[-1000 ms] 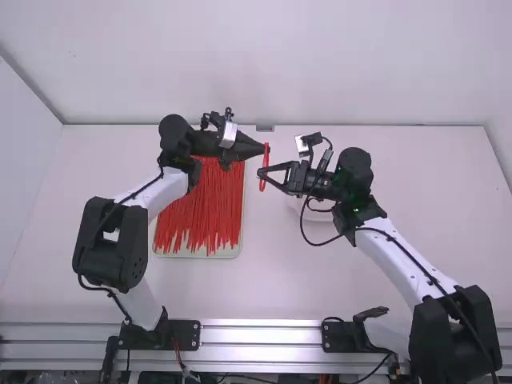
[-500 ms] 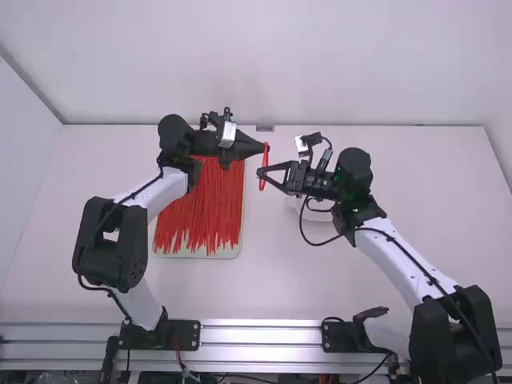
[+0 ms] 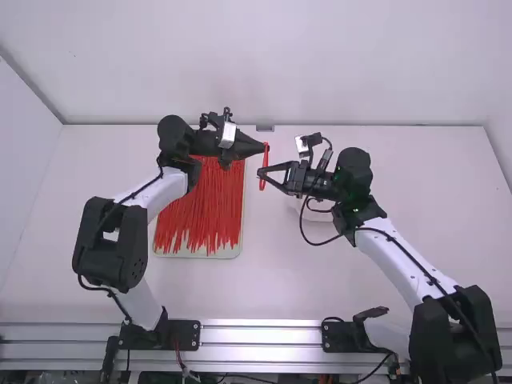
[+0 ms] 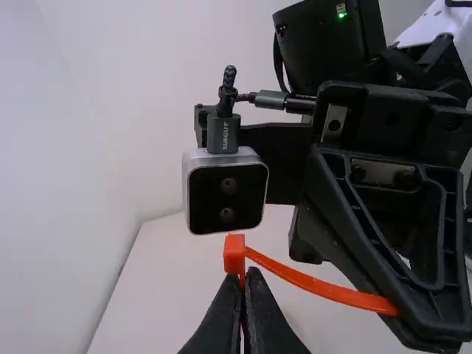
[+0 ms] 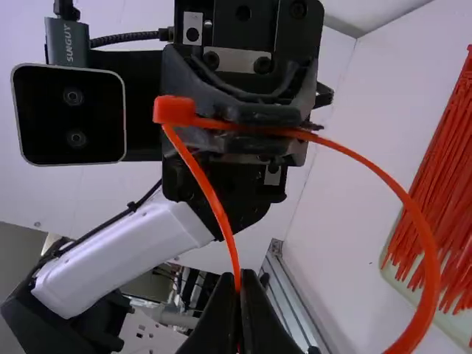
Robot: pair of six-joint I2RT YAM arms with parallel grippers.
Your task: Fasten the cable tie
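The left tool (image 3: 264,148) is pinching the red cable tie (image 3: 263,166) just below its head, while the right tool (image 3: 262,173) is clamping its strap (curving in a loop between them) above the bench (image 3: 400,160), beside a pile of ties (image 3: 204,212).

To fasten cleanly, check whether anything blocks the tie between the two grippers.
Nothing visible does: the red cable tie spans open air between the left gripper and the right gripper.

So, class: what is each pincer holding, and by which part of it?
Both hold one red cable tie. The left pincer pinches it just below its head; the right pincer pinches the strap farther along.
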